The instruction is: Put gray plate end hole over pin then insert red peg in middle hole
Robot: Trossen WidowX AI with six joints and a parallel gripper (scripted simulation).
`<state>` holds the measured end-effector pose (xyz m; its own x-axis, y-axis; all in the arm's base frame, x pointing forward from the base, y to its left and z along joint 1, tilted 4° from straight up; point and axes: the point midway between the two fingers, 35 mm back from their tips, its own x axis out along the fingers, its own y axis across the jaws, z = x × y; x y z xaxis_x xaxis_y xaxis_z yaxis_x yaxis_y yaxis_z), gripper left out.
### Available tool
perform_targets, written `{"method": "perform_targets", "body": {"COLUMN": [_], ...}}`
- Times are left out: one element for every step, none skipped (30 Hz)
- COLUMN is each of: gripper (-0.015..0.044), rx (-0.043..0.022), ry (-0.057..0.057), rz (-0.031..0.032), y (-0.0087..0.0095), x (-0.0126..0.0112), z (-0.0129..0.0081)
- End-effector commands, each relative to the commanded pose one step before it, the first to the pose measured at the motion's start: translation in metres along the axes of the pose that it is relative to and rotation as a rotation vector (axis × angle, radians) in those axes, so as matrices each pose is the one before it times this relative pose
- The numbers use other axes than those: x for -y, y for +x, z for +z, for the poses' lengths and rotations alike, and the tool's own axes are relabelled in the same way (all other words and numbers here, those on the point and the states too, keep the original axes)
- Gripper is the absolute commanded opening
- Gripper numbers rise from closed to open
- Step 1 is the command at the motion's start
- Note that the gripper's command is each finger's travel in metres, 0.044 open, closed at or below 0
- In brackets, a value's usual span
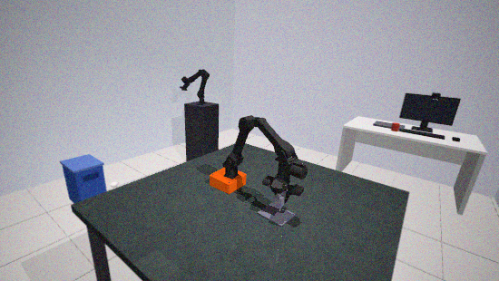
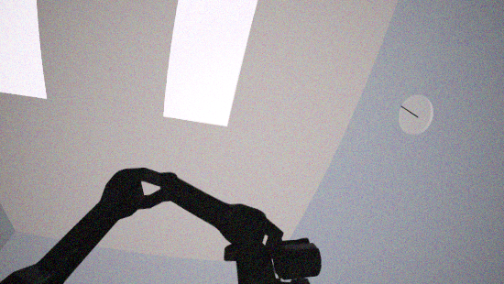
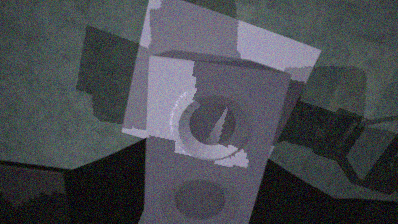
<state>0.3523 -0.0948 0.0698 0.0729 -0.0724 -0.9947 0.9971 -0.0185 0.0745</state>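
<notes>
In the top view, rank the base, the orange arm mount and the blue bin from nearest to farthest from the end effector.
1. Base: directly under the end effector.
2. Orange arm mount: to its left, on the table.
3. Blue bin: far left, on the floor.

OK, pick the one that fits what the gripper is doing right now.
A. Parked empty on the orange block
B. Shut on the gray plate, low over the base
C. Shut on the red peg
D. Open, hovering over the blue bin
B: the gripper is shut on the gray plate, low over the base on the table.
</notes>
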Motion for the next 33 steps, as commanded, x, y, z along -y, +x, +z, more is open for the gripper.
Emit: {"method": "perform_targets", "body": {"gripper": [0.0000,0.0000,0.0000,0.0000,0.0000,0.0000,0.0000,0.0000,0.0000,0.0000,0.0000,0.0000,0.0000,0.0000,0.0000,0.0000,0.0000,0.0000,0.0000,0.0000,0.0000,0.0000,0.0000,0.0000,0.0000,0.0000,0.0000,0.0000,0.0000,0.0000,0.0000,0.0000,0.0000], "rx": [-0.00453,0.00027,0.00022,0.00013,0.00004,0.00000,0.00000,0.00000,0.00000,0.00000,0.00000,0.00000,0.00000,0.00000,0.00000,0.00000,0.00000,0.00000,0.00000,0.00000,0.00000,0.00000,0.00000,0.00000,0.00000,0.00000,0.00000,0.00000,0.00000,0.00000,-0.00007,0.00000,0.00000], "ry": [0.0099,0.0038,0.0030,0.0018,0.0006,0.0000,0.0000,0.0000,0.0000,0.0000,0.0000,0.0000,0.0000,0.0000,0.0000,0.0000,0.0000,0.0000,0.0000,0.0000,0.0000,0.0000,0.0000,0.0000,0.0000,0.0000,0.0000,0.0000,0.0000,0.0000,0.0000,0.0000,0.0000], "rz": [-0.00457,0.00009,0.00007,0.00004,0.00001,0.00002,0.00000,0.00000,0.00000,-0.00001,0.00000,0.00000,0.00000,0.00000,0.00000,0.00000,0.00000,0.00000,0.00000,0.00000,0.00000,0.00000,0.00000,0.00000,0.00000,0.00000,0.00000,0.00000,0.00000,0.00000,0.00001,0.00000,0.00000], "y": [0.00708,0.00141,0.00112,0.00067,0.00022,-0.00014,0.00000,-0.00012,0.00000,0.00013,0.00009,0.00000,0.00000,0.00000,0.00000,0.00000,0.00000,0.00000,0.00000,0.00000,0.00000,0.00000,0.00000,0.00000,0.00000,0.00000,0.00000,0.00000,0.00000,0.00000,0.00039,0.00053,0.00093], "x": [0.00449,0.00077,0.00063,0.00038,0.00013,-0.00018,0.00000,-0.00004,0.00000,0.00007,0.00005,0.00000,0.00000,0.00000,0.00000,0.00000,0.00000,0.00000,0.00000,0.00000,0.00000,0.00000,0.00000,0.00000,0.00000,0.00000,0.00000,0.00000,0.00000,0.00000,-0.00008,-0.00001,-0.00002], "z": [0.00907,0.00275,0.00219,0.00131,0.00044,0.00000,0.00000,0.00002,0.00000,-0.00003,-0.00003,0.00000,0.00000,0.00000,0.00000,0.00000,0.00000,0.00000,0.00000,0.00000,0.00000,0.00000,0.00000,0.00000,0.00000,0.00000,0.00000,0.00000,0.00000,0.00000,-0.00070,0.00000,0.00000]}}
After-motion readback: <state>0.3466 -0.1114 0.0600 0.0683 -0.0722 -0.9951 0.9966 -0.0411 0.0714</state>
